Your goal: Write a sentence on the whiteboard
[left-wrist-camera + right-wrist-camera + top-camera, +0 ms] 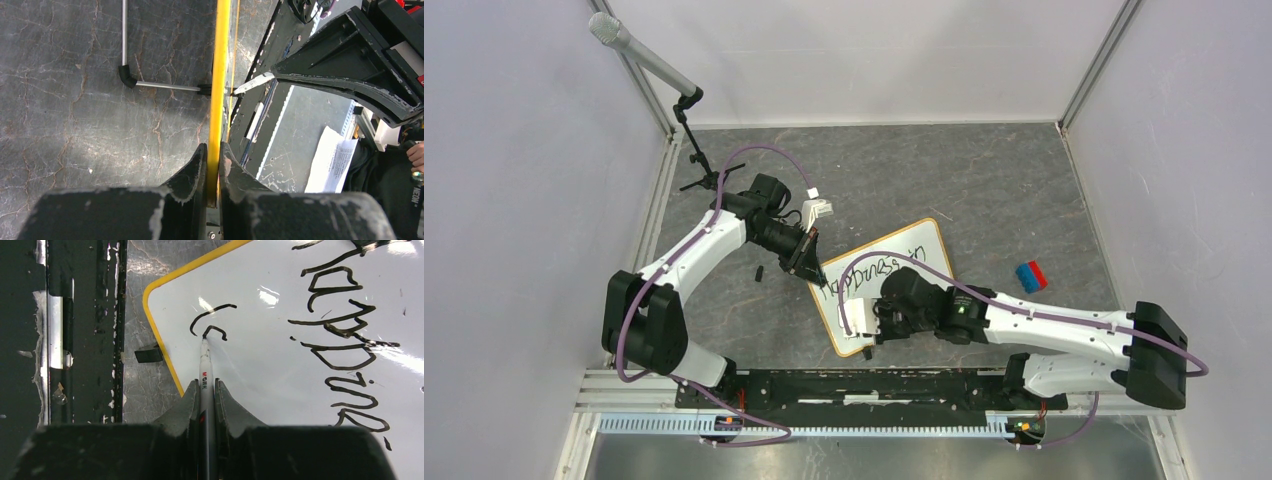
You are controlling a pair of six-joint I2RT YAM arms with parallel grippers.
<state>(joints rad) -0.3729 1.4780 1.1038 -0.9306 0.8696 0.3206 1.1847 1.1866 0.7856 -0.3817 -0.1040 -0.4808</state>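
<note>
**Right wrist view.** We see the two fingers (182, 407) of the right gripper (206, 390) pinching a grey marker (205, 365). Its barrel runs straight out ahead of the fingertips. Just ahead of them, the marker tip touches the whiteboard (280, 405) at a short curved stroke that opens the second line. Farther out and to the right of the fingers, we read the first line of the sentence (345, 330) in dark handwriting. To the left of the fingers, a black clip foot (149, 355) sits just outside the board's rounded yellow corner, on the grey marbled table (145, 390). A black rail (80, 340) lies beyond it.

**Left wrist view.** The left gripper (213, 150) has its fingers nipped on the board's frame (218, 75), which we see edge-on and running ahead from between the fingertips. Ahead and to the left of them, a metal rod (160, 86) with a black elbow lies on the table.

**Top view.** The whiteboard lies askew between the two grippers, the left at its left edge and the right over its near part. A blue and red block (1031, 275) rests well apart from both, on the far side of the right arm.
</note>
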